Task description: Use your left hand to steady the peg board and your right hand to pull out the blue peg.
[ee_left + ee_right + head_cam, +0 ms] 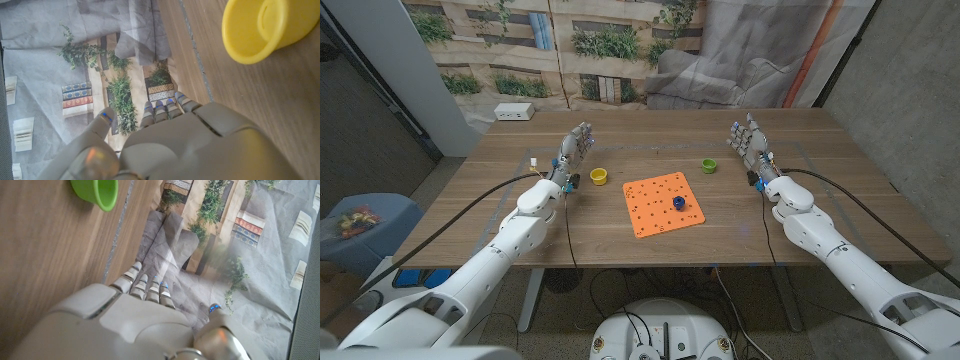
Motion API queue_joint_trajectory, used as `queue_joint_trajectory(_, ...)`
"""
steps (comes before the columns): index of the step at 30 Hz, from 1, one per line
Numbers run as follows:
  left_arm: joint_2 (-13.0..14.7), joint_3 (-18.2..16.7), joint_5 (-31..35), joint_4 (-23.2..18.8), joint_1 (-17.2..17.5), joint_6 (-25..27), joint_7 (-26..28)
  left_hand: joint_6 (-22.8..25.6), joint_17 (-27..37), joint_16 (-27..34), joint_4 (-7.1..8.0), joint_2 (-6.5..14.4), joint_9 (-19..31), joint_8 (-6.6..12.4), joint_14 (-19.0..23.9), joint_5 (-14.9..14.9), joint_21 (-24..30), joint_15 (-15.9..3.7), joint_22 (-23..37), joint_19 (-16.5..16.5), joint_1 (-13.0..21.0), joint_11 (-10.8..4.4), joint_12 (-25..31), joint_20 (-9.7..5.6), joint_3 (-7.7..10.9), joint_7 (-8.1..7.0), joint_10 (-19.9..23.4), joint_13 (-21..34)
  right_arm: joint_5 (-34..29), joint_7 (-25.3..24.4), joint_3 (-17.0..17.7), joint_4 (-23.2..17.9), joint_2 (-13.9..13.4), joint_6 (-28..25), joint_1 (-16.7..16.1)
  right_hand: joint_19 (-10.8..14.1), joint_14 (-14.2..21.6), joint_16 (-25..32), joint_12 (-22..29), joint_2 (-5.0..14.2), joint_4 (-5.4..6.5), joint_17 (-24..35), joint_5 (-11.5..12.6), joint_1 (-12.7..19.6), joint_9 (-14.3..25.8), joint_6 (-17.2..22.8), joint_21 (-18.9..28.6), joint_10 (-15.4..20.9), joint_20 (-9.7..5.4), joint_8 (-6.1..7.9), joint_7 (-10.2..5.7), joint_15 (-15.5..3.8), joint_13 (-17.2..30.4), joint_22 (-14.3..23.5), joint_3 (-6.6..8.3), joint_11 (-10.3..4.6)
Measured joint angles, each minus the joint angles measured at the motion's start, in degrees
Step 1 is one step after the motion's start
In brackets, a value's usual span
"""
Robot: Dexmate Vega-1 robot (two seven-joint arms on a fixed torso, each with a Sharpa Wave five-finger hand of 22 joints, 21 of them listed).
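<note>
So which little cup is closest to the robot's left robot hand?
The yellow cup. It sits just beside the left robot hand, left of the orange peg board. The green cup is over by the right robot hand.

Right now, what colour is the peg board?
Orange; the peg board shows best in the head view.

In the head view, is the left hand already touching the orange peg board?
No. The left hand is raised beside the yellow cup, well apart from the orange peg board, with bare table between them.
</note>
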Motion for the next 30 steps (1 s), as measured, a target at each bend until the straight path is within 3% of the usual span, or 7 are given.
queue_joint_trajectory(5, 0.73, 0.41, 1.55, -0.21, -0.8, -0.1, 0.27, 0.0, 0.0, 0.0, -0.19, 0.0, 0.0, 0.0, 0.0, 0.0, 0.0, 0.0, 0.08, 0.0, 0.0, 0.0, 0.0, 0.0, 0.29, 0.0, 0.0, 0.0, -0.83, -0.34, -0.17, 0.16, -0.04, 0.46, 0.54, 0.0, 0.33, 0.21, 0.0, 0.0, 0.0, -0.17, 0.0, 0.0, -0.01, 0.3, 0.0, 0.25, 0.0, 0.23, -0.31, -0.32, -0.11, 0.0, 0.0, -0.24)
queue_joint_trajectory(12, 2.94, 0.37, 3.21, -4.24, 0.17, 1.6, 2.06, -0.01, 0.0, 0.0, -0.43, 0.0, -0.01, 0.0, 0.0, 0.0, 0.0, 0.0, 0.08, 0.0, 0.0, 0.0, 0.0, 0.0, 0.52, 0.0, 0.0, 0.0, -1.97, -1.1, -0.18, -1.14, -0.89, 0.67, 0.64, 0.3, 0.32, 0.21, 0.0, 0.0, -0.32, -0.43, 0.22, 0.0, -0.01, 0.3, 0.0, 0.42, -0.3, 0.23, -0.31, -0.31, -0.17, -0.01, 0.31, -0.4)
queue_joint_trajectory(30, 12.62, -1.86, 7.65, -21.87, 7.16, 9.93, 7.95, 0.81, -0.01, -0.03, -1.54, 0.6, -0.02, 0.0, 0.01, 0.0, 0.0, 0.0, -0.12, 0.82, 0.6, -0.52, 0.0, -0.41, 0.64, -0.82, 0.53, -0.01, -2.58, -0.99, -0.23, -1.75, -1.26, 1.73, 0.26, 0.29, 0.31, 0.21, 0.0, 0.0, -0.56, -1.22, 0.45, 0.0, -0.02, 0.6, 0.0, 0.41, -0.3, 0.23, 0.0, -0.3, -0.71, -0.01, 0.54, -0.4)
